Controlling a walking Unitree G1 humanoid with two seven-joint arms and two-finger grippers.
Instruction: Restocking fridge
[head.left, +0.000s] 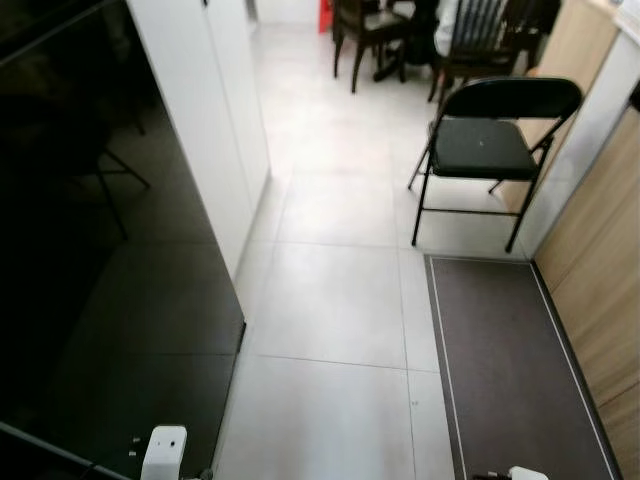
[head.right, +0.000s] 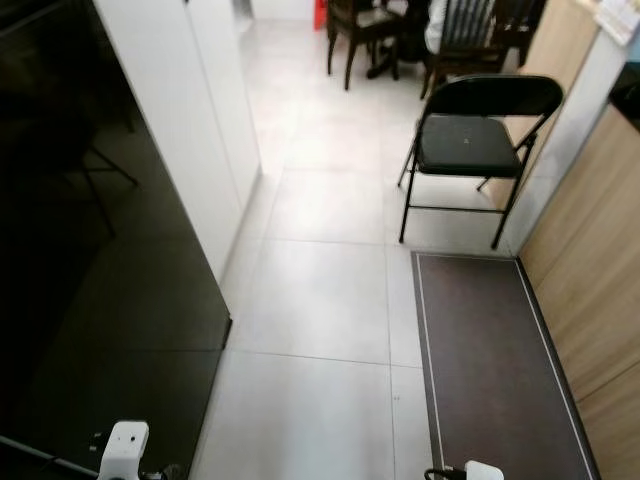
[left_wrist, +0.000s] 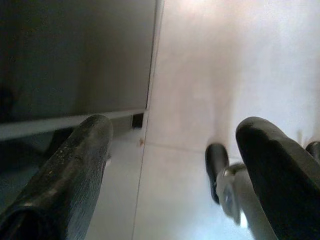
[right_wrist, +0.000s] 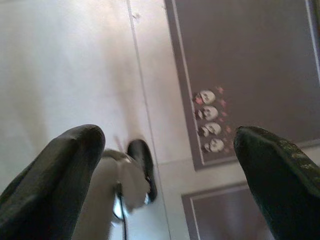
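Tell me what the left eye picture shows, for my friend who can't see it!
A glossy black fridge door fills the robot's left side, with pale floor tiles stretching ahead. A black folding chair stands ahead on the right, behind a dark brown mat that lies along wooden cabinets. Dark wooden dining chairs stand farther back.

Overall light: bright, even daylight on the pale floor tiles (head.left: 330, 300).
Glare: soft white patch on the tiles beyond the left gripper (left_wrist: 175, 165).
Dark area: glossy black fridge door (head.left: 90, 280), dim, mirroring a faint chair outline.
Shadows: soft, under the black folding chair (head.left: 485, 140).
Focus: fingers (right_wrist: 55, 170) of the right gripper (right_wrist: 165, 175) blurred, close to the lens.
Sharpness: head views slightly soft.
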